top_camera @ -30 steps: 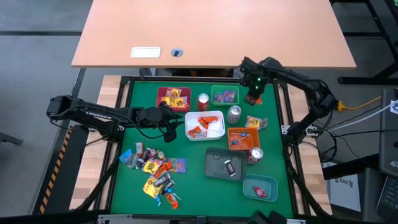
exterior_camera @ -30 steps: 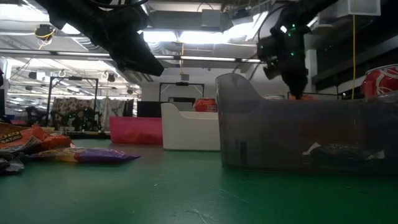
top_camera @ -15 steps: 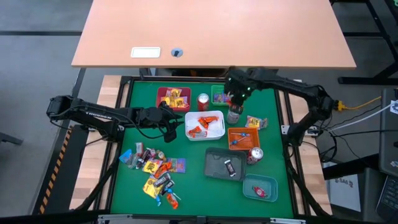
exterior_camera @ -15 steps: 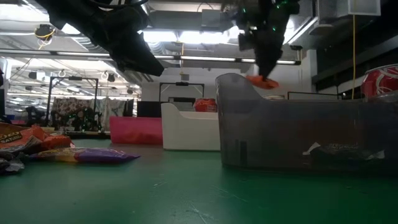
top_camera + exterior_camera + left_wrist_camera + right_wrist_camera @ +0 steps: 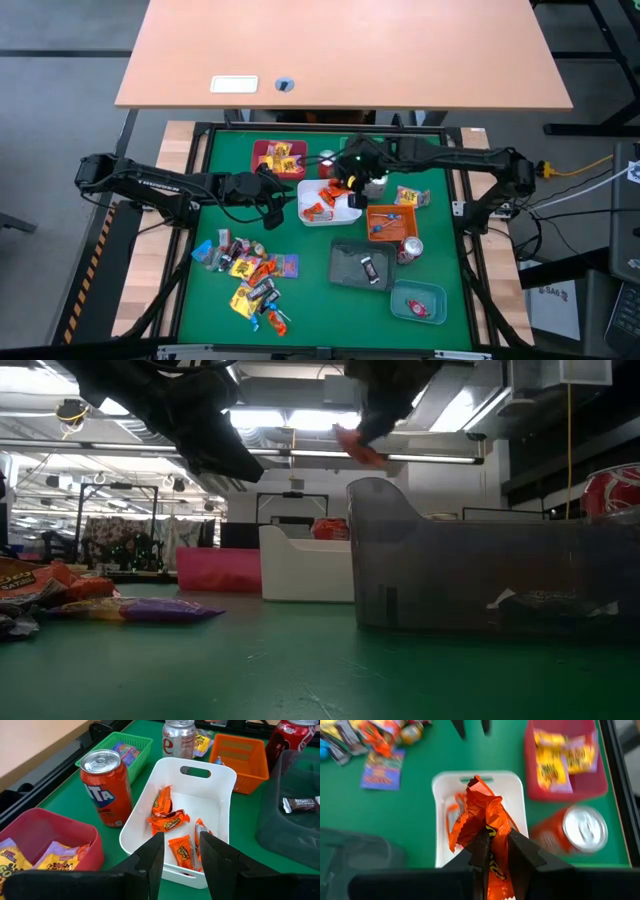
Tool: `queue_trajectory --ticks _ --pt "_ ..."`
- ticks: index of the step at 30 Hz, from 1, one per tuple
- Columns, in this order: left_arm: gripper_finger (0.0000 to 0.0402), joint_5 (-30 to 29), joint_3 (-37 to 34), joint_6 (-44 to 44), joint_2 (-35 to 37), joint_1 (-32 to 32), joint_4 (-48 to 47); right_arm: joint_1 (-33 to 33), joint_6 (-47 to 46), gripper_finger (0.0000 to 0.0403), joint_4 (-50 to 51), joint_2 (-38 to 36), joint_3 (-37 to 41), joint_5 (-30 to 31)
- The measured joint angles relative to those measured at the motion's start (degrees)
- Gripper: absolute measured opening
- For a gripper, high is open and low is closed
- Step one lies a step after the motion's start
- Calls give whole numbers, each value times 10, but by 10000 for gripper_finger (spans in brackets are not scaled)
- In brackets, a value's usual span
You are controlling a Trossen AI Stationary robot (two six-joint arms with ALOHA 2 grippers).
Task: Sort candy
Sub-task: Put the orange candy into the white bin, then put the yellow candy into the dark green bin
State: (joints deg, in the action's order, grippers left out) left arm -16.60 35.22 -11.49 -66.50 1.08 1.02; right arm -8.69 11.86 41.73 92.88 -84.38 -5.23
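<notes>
Pinching an orange candy wrapper (image 5: 485, 827) between its fingers, the right claw (image 5: 342, 186) hangs over the white tray (image 5: 347, 212) of orange candies, while the left claw (image 5: 179, 851), fingers slightly apart and seemingly empty, hovers just beside that tray's other end above the green tabletop (image 5: 310, 285).

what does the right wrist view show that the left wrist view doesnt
Only the right wrist view shows the right pincer shut on an orange candy above the white tray, and the loose candy pile on the green mat.

Only the left wrist view shows the left pincer open and empty, the green tray, orange tray and silver can.

Both show the white tray holding orange candies, the red tray with yellow candies, and the orange can.
</notes>
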Motion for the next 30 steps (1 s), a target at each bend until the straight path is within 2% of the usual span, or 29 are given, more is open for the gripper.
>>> queue_trajectory --ticks 8,12,16,23,27,30 --pt "114 0 0 -1 0 0 -2 16 0 56 -21 0 0 1" --pt "121 7 0 -1 0 0 -1 16 0 86 -16 0 0 1" --pt "137 57 1 -1 3 0 -2 16 0 137 -14 0 0 7" --pt "176 197 1 -18 3 -1 -32 16 -20 198 -12 0 0 7" --pt "192 260 1 -17 3 -11 -108 16 -73 211 -11 0 0 7" --pt "193 266 1 -16 3 -29 -191 16 -87 213 -11 0 0 7"
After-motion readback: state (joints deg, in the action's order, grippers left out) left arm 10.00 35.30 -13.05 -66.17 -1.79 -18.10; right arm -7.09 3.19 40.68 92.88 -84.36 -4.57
